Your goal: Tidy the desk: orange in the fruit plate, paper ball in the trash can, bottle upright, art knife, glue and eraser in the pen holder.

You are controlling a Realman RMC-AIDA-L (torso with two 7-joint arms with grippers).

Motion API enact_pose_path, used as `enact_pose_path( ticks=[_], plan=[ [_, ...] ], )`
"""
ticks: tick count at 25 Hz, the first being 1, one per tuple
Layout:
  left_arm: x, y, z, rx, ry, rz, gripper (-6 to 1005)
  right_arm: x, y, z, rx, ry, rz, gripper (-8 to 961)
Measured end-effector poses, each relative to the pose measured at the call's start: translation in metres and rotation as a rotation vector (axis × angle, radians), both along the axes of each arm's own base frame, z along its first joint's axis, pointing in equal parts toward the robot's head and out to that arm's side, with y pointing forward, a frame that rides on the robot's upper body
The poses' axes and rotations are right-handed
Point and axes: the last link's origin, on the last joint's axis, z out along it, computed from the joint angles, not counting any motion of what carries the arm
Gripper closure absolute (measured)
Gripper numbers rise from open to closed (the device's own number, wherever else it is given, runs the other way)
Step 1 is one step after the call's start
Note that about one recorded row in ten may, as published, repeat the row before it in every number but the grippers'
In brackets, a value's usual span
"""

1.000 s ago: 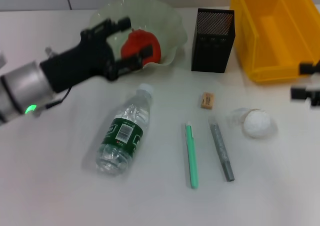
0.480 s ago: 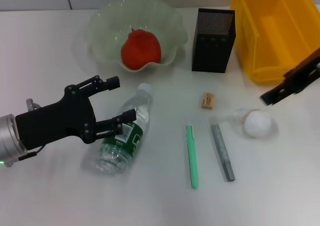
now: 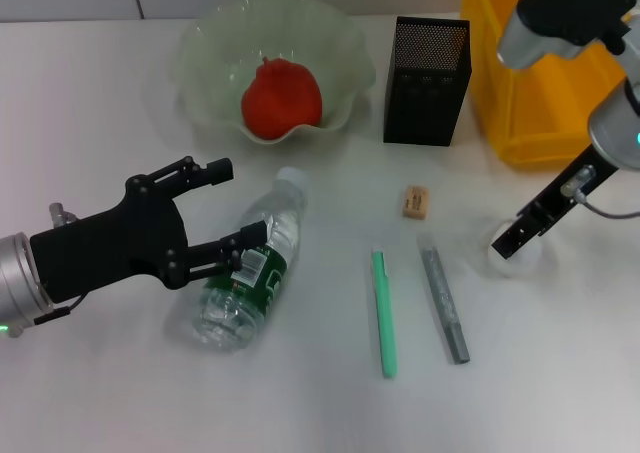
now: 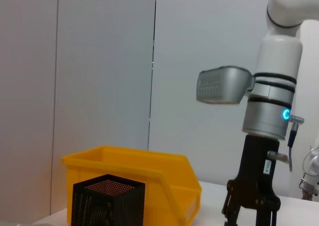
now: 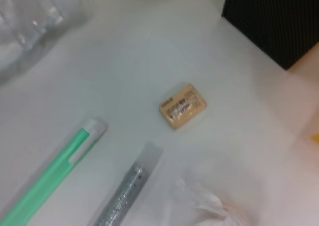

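Already the orange (image 3: 282,98) sits in the fruit plate (image 3: 200,48). Left gripper (image 3: 228,205) hovers over the lying bottle (image 3: 248,278), jaws spread. Right gripper (image 3: 518,235) stands over the paper ball (image 3: 495,245); its jaws are spread. Eraser (image 3: 415,201) lies on the counter (image 3: 100,383) near the pen holder (image 3: 427,68), beside the trash can.
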Motion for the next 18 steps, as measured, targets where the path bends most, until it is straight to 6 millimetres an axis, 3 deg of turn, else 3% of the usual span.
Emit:
enact_pose_path(
  ticks=[10,15,18],
  plan=[
    [-0.002,0.002,0.0,0.009,0.007,0.012,167,0.008,0.002,-0.014,-0.029,0.005,-0.033,228],
    [-0.002,0.002,0.0,0.014,0.006,0.014,168,0.0,0.002,-0.001,0.003,0.024,-0.012,423],
    [-0.001,0.003,0.001,0.017,0.006,0.014,169,-0.012,0.003,0.023,0.076,0.064,0.017,434]
  ],
)
